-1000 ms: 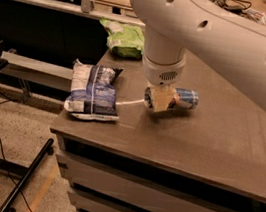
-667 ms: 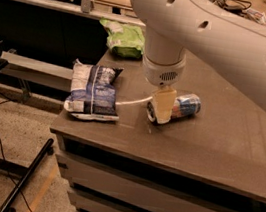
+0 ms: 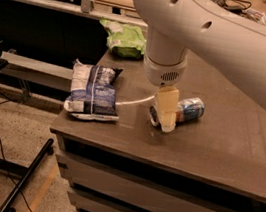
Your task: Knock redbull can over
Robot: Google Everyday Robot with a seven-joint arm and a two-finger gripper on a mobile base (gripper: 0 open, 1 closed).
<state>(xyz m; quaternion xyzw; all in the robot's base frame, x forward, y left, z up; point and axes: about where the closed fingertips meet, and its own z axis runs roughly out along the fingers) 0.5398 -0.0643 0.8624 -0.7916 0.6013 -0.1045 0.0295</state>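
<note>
Redbull can (image 3: 190,109) on its side, touching my gripper (image 3: 163,119) at its 2 o'clock; whether the gripper is open or closed, I cannot tell. Risk: a nudge rolls the can off the table's (image 3: 215,157) 6 o'clock edge.

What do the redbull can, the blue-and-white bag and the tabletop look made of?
Redbull can: thin metal, likely aluminium; glossy blue-silver sheen, lying on its side, partly hidden by the gripper. Blue-and-white bag: probably plastic film; crinkled, with shiny highlights. Tabletop: hard, smooth, dark; faint reflections suggest laminate or coated wood, can't tell which.
</note>
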